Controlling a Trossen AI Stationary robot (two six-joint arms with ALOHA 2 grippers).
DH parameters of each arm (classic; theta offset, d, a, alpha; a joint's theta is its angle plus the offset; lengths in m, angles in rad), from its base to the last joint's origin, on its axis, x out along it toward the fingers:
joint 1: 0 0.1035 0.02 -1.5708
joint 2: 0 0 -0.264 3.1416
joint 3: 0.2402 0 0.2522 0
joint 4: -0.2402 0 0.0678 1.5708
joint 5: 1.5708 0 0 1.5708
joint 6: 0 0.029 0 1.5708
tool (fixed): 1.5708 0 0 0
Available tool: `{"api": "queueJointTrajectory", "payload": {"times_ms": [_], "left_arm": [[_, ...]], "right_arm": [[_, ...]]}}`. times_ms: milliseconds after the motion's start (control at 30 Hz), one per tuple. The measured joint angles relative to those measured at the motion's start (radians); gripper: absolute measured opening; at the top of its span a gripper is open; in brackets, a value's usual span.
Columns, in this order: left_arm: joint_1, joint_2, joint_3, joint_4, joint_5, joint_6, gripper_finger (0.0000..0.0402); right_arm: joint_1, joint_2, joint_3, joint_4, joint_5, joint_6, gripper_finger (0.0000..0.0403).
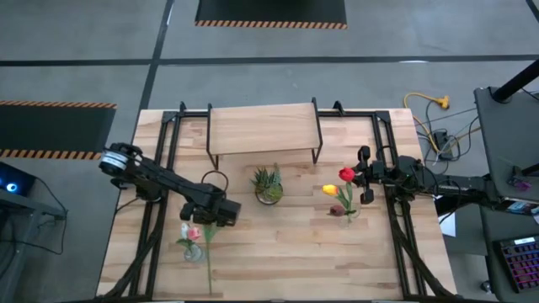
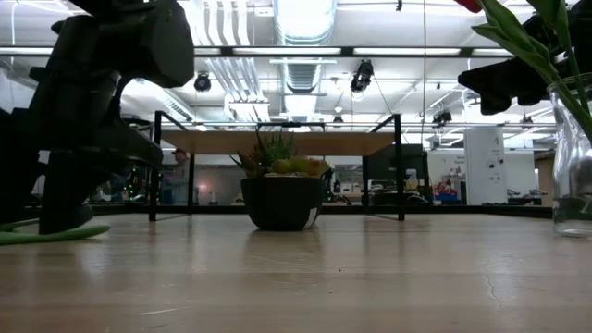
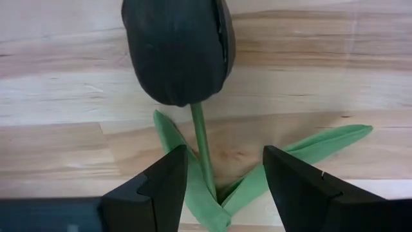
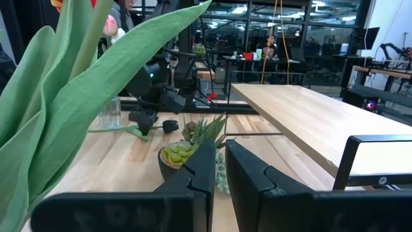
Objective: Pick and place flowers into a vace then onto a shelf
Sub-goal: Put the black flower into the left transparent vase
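Note:
A dark maroon flower [image 3: 177, 51] lies flat on the wooden table, its thin green stem [image 3: 201, 145] and leaves between the open fingers of my left gripper [image 3: 222, 187]. That gripper [image 1: 216, 212] points down at the near left, one finger on each side of the stem. Pink and white flowers [image 1: 190, 231] and a clear glass [image 4: 109, 113] are beside it. Red, yellow and dark flowers [image 1: 341, 194] stand in a glass vase [image 2: 573, 157] on the right. My right gripper [image 4: 220, 174] rests shut behind them at the right edge. The shelf [image 1: 261, 126] stands at the far middle.
A small spiky potted plant [image 1: 268, 185] in a dark bowl [image 2: 282, 202] sits mid-table, in front of the shelf. Black frame rails [image 1: 160, 168] run along both table sides. Bare wood lies toward the near edge [image 1: 286, 261].

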Motion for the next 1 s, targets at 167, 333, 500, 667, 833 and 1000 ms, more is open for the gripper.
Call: {"api": "queueJointTrajectory", "payload": {"times_ms": [167,333,500,667,833,1000], "left_arm": [[0.0,0.0,-0.018,0.009,0.001,0.0,0.0187],[0.0,0.001,-0.009,0.014,-0.008,0.096,0.0144],[0.0,0.004,0.019,0.017,-0.029,0.14,0.0073],[0.0,0.006,0.034,0.012,-0.047,0.186,0.0011],[0.002,0.007,0.076,0.015,-0.136,0.249,0.0002],[0.002,-0.003,0.156,0.016,-0.161,0.333,0.0001]], "right_arm": [[0.0,0.001,0.0,0.0,0.0,0.0,0.0028],[0.0,0.001,0.0,0.0,0.0,0.0,0.0028],[0.0,0.001,0.0,0.0,0.0,0.0,0.0028],[0.0,0.0,0.0,0.0,0.0,0.0,0.0028],[0.0,0.0,0.0,0.001,0.0,0.0,0.0028],[0.0,0.0,0.0,0.002,-0.001,0.0,0.0028]]}}
